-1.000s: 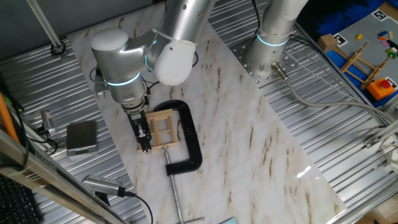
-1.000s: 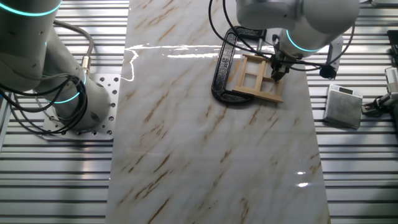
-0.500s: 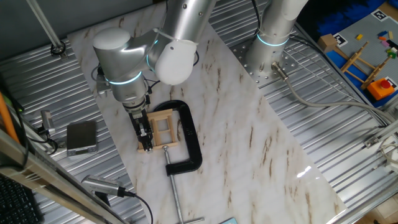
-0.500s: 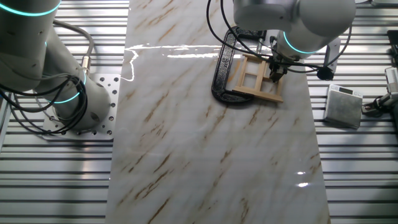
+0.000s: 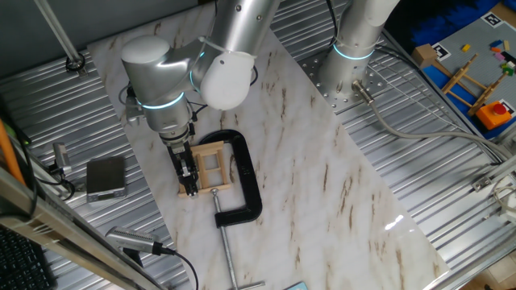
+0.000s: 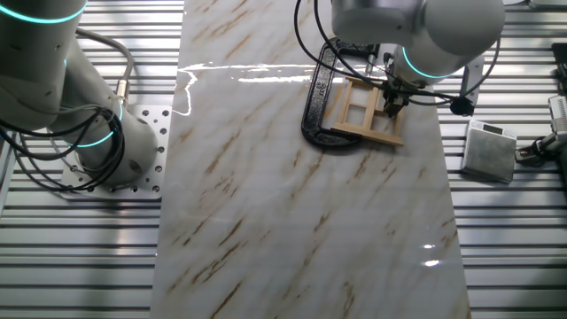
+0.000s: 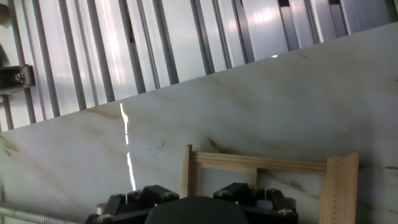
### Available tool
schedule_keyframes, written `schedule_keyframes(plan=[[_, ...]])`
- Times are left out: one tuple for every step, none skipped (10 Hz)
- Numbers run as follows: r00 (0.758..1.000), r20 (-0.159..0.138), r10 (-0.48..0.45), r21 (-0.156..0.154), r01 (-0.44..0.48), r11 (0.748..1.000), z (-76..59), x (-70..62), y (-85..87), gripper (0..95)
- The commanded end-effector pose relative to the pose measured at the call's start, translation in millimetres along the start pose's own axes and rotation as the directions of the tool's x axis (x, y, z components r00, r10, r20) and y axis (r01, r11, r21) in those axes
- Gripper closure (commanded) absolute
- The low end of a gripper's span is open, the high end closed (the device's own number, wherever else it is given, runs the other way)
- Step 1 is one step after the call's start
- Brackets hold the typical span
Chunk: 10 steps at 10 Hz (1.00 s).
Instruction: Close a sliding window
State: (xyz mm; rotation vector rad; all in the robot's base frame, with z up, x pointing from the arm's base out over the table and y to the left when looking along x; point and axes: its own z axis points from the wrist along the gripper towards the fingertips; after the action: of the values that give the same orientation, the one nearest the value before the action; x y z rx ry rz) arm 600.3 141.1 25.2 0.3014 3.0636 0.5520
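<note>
The sliding window [image 5: 211,167] — pale wood, 4 panes — lies flat inside a black clamp [image 5: 246,179]. The gripper [image 5: 189,184] touches its edge — finger gap unclear.

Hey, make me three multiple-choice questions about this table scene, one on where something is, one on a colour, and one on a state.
1. Where is the gripper?
A. at the edge of the sliding window
B. over the grey box
C. beside the arm's base

2. What colour is the C-clamp?
A. orange
B. black
C. white

3. How does the sliding window sit?
A. standing upright
B. lifted off the table
C. lying flat on the marble board, inside the clamp's curve

Answers: 1 A, the fingers reach down at the frame's side away from the clamp. 2 B, both fixed views show it black. 3 C, its pale frame lies flat on the board within the clamp.
</note>
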Motion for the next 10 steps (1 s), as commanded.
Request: schedule_keyframes(plan=[[1.000, 0.001, -0.004, 0.001, 0.004, 1.000, 0.1, 0.4, -0.4, 19.0], [1.000, 0.001, -0.005, 0.002, 0.005, 1.000, -0.1, 0.5, -0.8, 19.0], [1.000, 0.001, -0.006, 0.001, 0.006, 1.000, -0.4, 0.4, -1.2, 19.0], [1.000, 0.001, -0.007, 0.002, 0.007, 1.000, -0.5, 0.5, -1.5, 19.0], [1.000, 0.000, -0.009, 0.003, 0.009, 1.000, -1.2, 0.6, -2.7, 19.0], [1.000, 0.000, -0.011, 0.003, 0.011, 1.000, -1.6, 0.8, -3.5, 19.0], [1.000, 0.000, -0.011, 0.003, 0.011, 1.000, -1.6, 0.9, -3.7, 19.0], [1.000, 0.000, -0.010, 0.004, 0.010, 1.000, -1.6, 1.0, -4.0, 19.0], [1.000, 0.000, -0.010, 0.003, 0.010, 1.000, -1.6, 1.0, -4.1, 19.0], [1.000, 0.000, -0.013, 0.002, 0.013, 1.000, -1.9, 1.1, -3.9, 19.0]])
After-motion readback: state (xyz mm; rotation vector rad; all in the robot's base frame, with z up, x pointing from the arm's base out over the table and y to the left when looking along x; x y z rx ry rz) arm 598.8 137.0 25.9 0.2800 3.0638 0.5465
